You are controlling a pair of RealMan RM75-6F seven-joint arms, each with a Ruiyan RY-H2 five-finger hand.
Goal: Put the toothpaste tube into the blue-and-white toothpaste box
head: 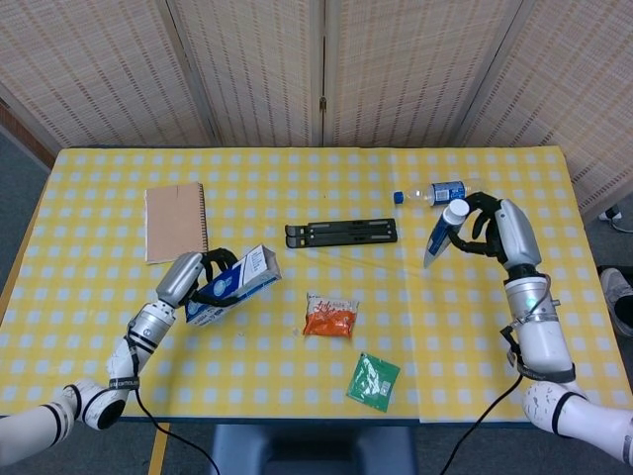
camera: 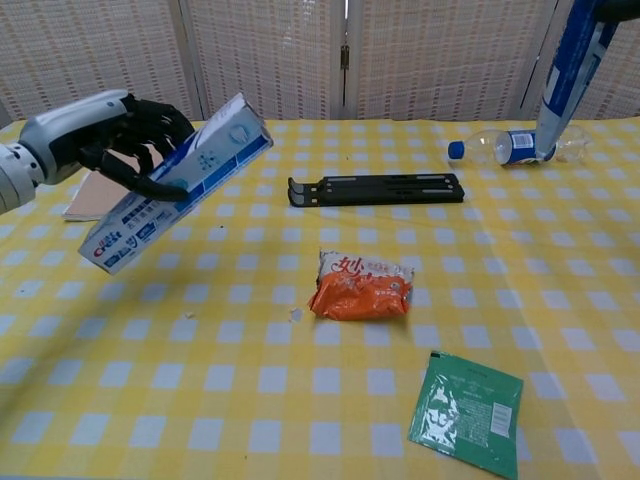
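Observation:
My left hand (head: 190,279) (camera: 110,135) grips the blue-and-white toothpaste box (head: 233,285) (camera: 180,180) and holds it in the air above the table's left side, tilted with its open end up and to the right. My right hand (head: 495,228) holds the toothpaste tube (head: 441,230) (camera: 567,80) above the right side of the table, white cap up, flat end down and slanted left. In the chest view only the tube shows at the top right; the right hand is almost wholly out of frame.
A black folding stand (head: 342,233) (camera: 376,188) lies mid-table. A water bottle (head: 435,192) (camera: 512,145) lies at the back right, a brown notebook (head: 175,221) at the left. An orange snack packet (head: 330,316) (camera: 363,284) and a green sachet (head: 373,381) (camera: 466,412) lie near the front.

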